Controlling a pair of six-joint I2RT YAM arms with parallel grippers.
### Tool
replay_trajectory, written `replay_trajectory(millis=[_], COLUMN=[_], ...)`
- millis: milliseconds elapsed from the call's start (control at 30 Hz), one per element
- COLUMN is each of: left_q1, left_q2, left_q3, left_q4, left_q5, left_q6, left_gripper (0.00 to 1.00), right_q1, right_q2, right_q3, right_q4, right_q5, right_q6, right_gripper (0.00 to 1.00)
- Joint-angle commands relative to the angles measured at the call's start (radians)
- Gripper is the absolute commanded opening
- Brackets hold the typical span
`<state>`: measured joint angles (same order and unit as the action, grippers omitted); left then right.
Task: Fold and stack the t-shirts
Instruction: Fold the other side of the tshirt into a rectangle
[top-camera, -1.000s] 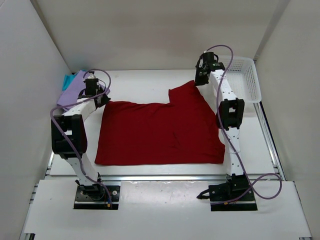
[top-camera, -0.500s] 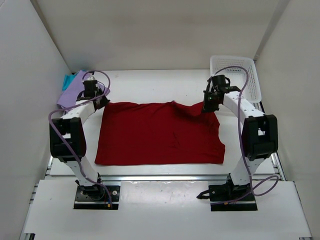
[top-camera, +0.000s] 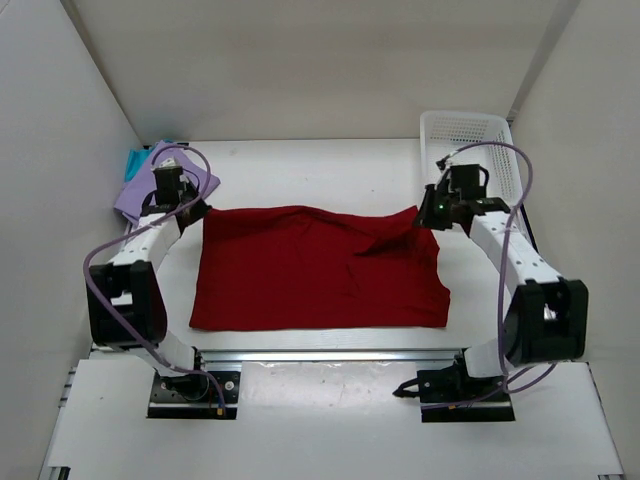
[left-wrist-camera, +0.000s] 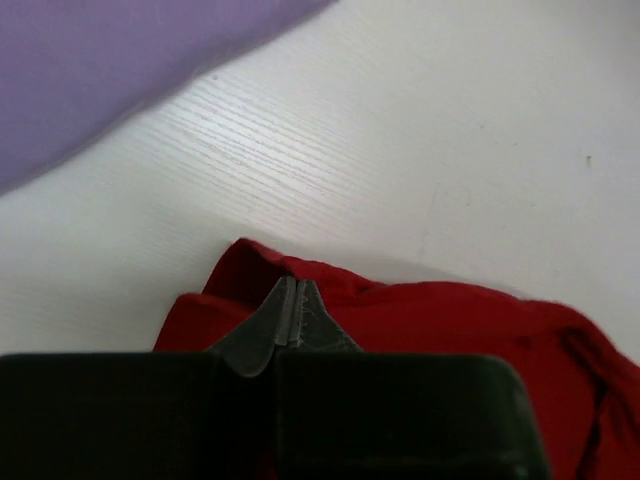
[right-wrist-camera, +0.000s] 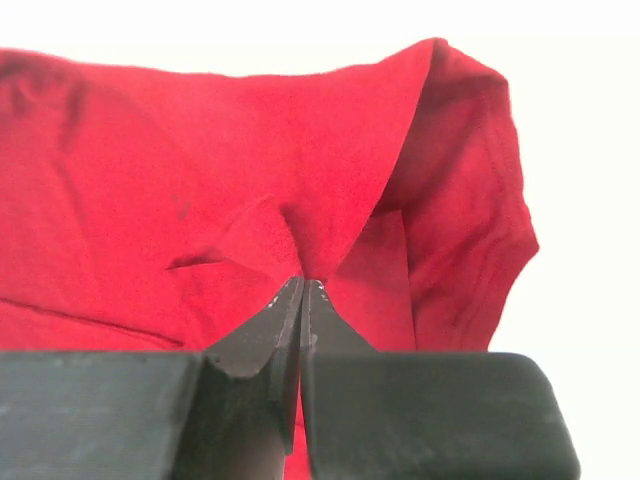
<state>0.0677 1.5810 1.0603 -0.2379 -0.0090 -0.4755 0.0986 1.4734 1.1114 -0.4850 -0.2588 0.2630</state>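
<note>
Red shirt lay spread across the bench centre. Left gripper and right gripper, each closed, pinched its far corners. Lavender shirt over teal shirt lay at the far-left corner.

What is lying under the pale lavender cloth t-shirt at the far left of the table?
A teal-turquoise cloth t-shirt shows only as a small corner sticking out from under the pale lavender cloth t-shirt. The rest of it is covered, so its folding cannot be seen.
</note>
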Motion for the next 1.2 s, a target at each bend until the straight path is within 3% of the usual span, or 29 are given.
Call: replay_trajectory(millis=[0,67,200,433,600,767,867,967,1167], left_q1=[0.007,0.006,0.0,-0.014,0.105,0.047,0.06,0.121,0.06], left_q2=[-0.114,-0.16,-0.232,-0.363,-0.414,-0.421,-0.409,-0.426,-0.499], left_q3=[-0.025,-0.031,-0.049,-0.205,-0.364,-0.431,-0.462,-0.477,-0.395], left_q4=[0.009,-0.003,-0.014,-0.012,0.026,0.009,0.032,0.061,0.046], left_q5=[0.004,0.004,0.004,0.012,0.093,0.041,0.096,0.159,0.112], left_q6=[0.003,0.003,-0.002,-0.006,-0.054,-0.057,-0.084,-0.124,-0.132], left_gripper=[0.0,0.0,0.0,0.0,0.0,0.01,0.1,0.17,0.19], right_q1=[-0.034,-0.062,-0.073,-0.181,-0.214,-0.165,-0.13,-0.025,0.124], right_q2=[-0.114,-0.165,-0.261,-0.424,-0.458,-0.472,-0.453,-0.421,-0.366], right_q3=[-0.022,-0.033,-0.088,-0.211,-0.278,-0.364,-0.372,-0.317,-0.103], right_q4=[0.036,0.039,-0.007,-0.026,-0.021,0.003,0.042,0.066,0.043], right_q5=[-0.054,-0.123,-0.118,-0.215,-0.235,-0.18,-0.203,-0.163,-0.138], right_q6=[0.005,0.012,-0.01,-0.024,-0.027,-0.021,-0.002,0.042,0.102], right_gripper=[0.0,0.0,0.0,0.0,0.0,0.0,0.0,0.0,0.0])
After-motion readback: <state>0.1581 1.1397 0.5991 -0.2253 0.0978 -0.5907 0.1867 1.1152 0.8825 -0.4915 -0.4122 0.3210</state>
